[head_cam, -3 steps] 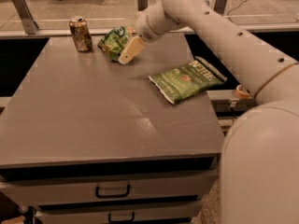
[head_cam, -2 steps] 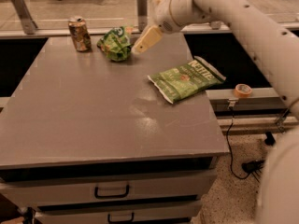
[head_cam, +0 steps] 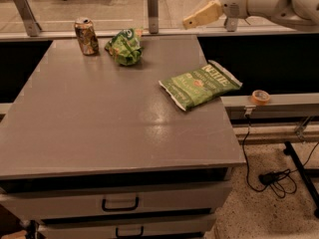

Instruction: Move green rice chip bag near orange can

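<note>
The green rice chip bag (head_cam: pixel 125 46), bright green and wrinkled, lies at the far left of the grey table (head_cam: pixel 99 128), just right of the orange can (head_cam: pixel 86 36), which stands upright with a small gap between them. My gripper (head_cam: pixel 202 15) is raised at the top right, above and beyond the table's far right corner, well away from the bag and holding nothing.
A flat paler green Kettle bag (head_cam: pixel 200 85) lies near the table's right edge. A roll of tape (head_cam: pixel 260 96) sits on a ledge to the right. Cables (head_cam: pixel 271 176) lie on the floor. Drawers (head_cam: pixel 119 203) are below the tabletop.
My gripper has let go of the green rice chip bag and pulled up and to the right, away from it. The bag stays beside the can.
</note>
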Action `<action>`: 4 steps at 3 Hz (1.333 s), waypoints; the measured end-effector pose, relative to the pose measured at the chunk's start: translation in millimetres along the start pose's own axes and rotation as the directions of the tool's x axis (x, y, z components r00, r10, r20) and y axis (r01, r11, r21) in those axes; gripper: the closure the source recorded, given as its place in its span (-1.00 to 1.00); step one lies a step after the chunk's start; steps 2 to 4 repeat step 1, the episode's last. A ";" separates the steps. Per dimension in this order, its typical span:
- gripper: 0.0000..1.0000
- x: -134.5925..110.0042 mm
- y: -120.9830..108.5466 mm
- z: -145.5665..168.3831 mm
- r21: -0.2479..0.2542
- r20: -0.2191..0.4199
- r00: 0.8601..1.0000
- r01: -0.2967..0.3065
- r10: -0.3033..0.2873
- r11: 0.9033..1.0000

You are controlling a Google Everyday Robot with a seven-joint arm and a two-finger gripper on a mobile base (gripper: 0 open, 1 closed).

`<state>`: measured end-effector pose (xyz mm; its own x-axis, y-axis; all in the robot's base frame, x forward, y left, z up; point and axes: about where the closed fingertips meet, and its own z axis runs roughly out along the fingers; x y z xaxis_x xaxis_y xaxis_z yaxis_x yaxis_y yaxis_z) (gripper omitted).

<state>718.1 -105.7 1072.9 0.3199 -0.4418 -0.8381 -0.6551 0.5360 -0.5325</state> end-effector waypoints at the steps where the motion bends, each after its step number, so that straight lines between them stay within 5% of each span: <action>1: -1.00 -3.3 -5.4 -16.6 0.019 0.015 1.000 0.011 -0.011 1.000; 4: -1.00 -3.3 -5.4 -16.6 0.019 0.015 1.000 0.011 -0.011 1.000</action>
